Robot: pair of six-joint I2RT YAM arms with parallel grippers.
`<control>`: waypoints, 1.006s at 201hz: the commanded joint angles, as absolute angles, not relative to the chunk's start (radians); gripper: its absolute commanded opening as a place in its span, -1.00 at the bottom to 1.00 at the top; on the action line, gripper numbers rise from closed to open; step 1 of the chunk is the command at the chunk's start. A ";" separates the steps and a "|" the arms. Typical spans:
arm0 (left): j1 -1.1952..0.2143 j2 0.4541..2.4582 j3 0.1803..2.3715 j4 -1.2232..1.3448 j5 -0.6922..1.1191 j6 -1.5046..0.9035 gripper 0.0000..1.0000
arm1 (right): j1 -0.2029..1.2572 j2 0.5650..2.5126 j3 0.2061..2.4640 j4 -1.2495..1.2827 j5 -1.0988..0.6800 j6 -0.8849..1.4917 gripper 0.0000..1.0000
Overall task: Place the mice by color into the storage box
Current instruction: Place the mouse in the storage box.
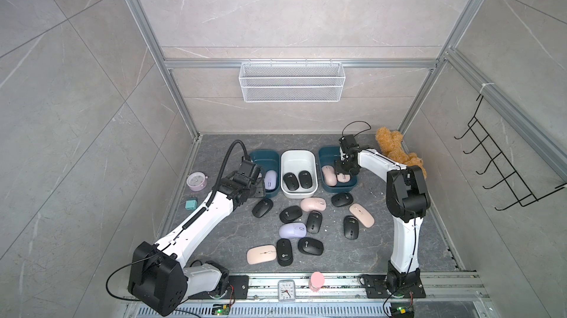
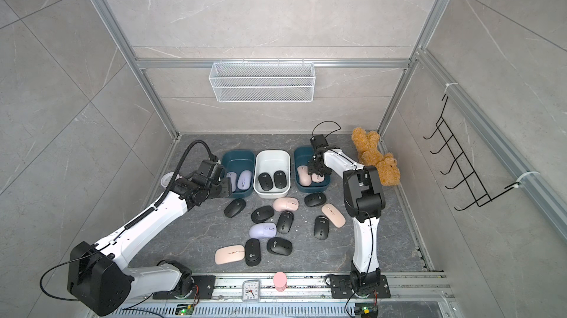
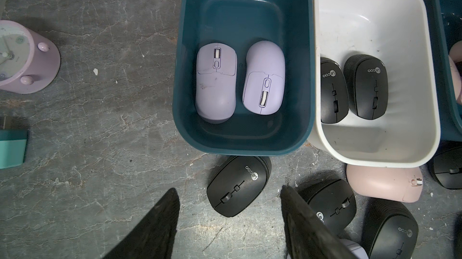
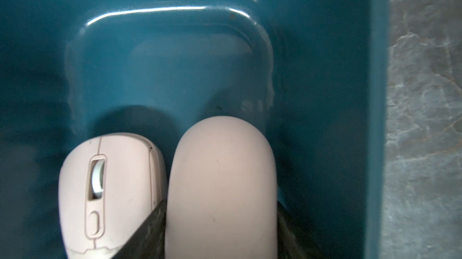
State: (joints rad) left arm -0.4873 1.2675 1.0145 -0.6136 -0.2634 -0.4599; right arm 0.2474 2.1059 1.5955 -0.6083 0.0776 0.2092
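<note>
Three storage boxes stand in a row at the back of the desk [image 1: 233, 239]: a left teal box [image 1: 265, 158], a white box [image 1: 298, 163] and a right teal box [image 1: 326, 155], the neighbours close together. The left teal box holds two boxed purple mice [image 3: 216, 82], side by side and pointing opposite ways. The white box holds two boxed black mice [image 1: 291, 181], side by side against its near wall. The right teal box holds a first pink mouse [image 4: 110, 190], scroll wheel up, and directly beside it a second pink mouse [image 4: 221, 170]. The right pincer [image 4: 221, 202] reaches down into this box, its jaws close along both flanks of the second pink mouse. Whether they press on it or stand just clear cannot be told. The left pincer [image 3: 228, 189] hangs low in front of the left teal box, jaws moderately apart and holding nothing. Ahead of it lies the nearest black mouse [image 3: 238, 185], just in front of that box's near wall. Loose on the desk in front of the boxes lie seven loose black mice [image 1: 314, 222], three loose pink mice [image 1: 313, 204] and one loose purple mouse [image 1: 293, 230], clustered but mostly apart. A round pink alarm clock [image 1: 195, 181] and a small teal block [image 1: 190, 203] sit at the left edge. A brown teddy bear [image 1: 395, 150] occupies the right rear corner behind the right arm.
</note>
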 commanded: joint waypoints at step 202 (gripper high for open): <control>-0.511 1.096 0.939 -0.669 -0.237 -0.475 0.33 | 0.348 1.586 1.331 -0.586 -0.025 0.351 0.30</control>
